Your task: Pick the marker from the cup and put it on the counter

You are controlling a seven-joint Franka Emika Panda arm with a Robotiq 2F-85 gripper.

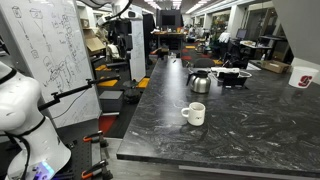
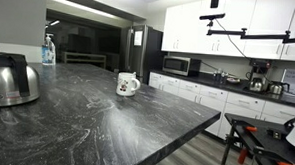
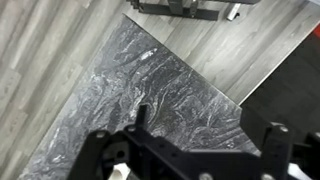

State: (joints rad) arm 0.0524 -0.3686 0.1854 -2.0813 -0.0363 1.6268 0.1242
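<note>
Standing on the streaked black counter (image 1: 250, 135) is a smooth white cup (image 1: 194, 114), and the gripper (image 3: 188, 160) has jaws spread.

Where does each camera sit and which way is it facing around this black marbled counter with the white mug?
Exterior view: off one end of the long black marbled counter, looking along it past the small white ceramic mug and shiny metal kettle; white robot arm lower left.
Exterior view: low at counter level, facing white kitchen cabinets; part of the white robot arm shows at the right edge.
Wrist view: above, looking down at a counter corner and grey wood floor; open gripper at the bottom.
Shared: both exterior views show counter, mug, kettle.
</note>
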